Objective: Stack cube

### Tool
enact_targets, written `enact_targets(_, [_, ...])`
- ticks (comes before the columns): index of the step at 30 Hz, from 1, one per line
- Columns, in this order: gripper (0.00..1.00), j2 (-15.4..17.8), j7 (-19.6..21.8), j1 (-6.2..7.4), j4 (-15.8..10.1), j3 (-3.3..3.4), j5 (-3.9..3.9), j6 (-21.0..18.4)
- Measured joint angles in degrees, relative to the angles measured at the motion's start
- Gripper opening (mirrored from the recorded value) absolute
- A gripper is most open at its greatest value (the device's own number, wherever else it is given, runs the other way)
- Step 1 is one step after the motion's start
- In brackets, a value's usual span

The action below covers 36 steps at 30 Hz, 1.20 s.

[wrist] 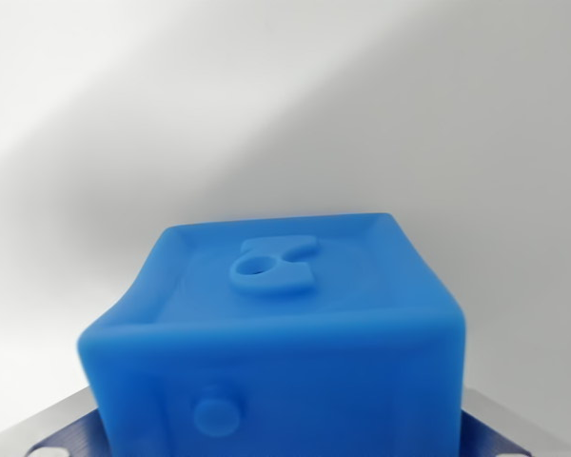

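Only slivers of the robot show, at the bottom corners of the wrist view: the gripper (285,443) has jaws of pale, brushed silver-grey metal with straight angled edges. Their inner faces carry dark blue ribbed pads (76,440), with small light oval marks near the lower edge.

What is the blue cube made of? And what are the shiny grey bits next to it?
The blue cube looks like soft rubber or silicone: matte, rounded edges, slightly bulging sides, with a moulded raised shape on top. The grey pieces at the bottom corners look like brushed metal, probably the gripper's fingers, though little shows.
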State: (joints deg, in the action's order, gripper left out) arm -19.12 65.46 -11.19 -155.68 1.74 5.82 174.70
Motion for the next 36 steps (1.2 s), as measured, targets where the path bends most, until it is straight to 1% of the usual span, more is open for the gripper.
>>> enact_targets(2, [0.0,0.63,0.02,0.13,-0.17,0.14,0.0,-0.44])
enact_targets(8, [0.0,2.99,0.16,0.89,-0.7,0.91,-0.11,-2.21])
enact_targets(11, [0.0,4.59,0.35,1.41,-1.09,1.5,-0.38,-3.47])
enact_targets(17, [0.0,7.96,1.0,2.25,-1.83,2.57,-1.3,-5.96])
enact_targets(21, [0.0,10.52,1.78,2.68,-2.21,3.27,-2.37,-8.08])
enact_targets(24, [0.0,12.72,2.38,2.79,-2.54,3.61,-3.25,-9.79])
enact_targets(28, [0.0,13.84,2.47,3.01,-2.74,3.59,-3.74,-10.53])
enact_targets(36, [0.0,13.87,2.4,4.47,-2.87,2.77,-4.22,-10.76])
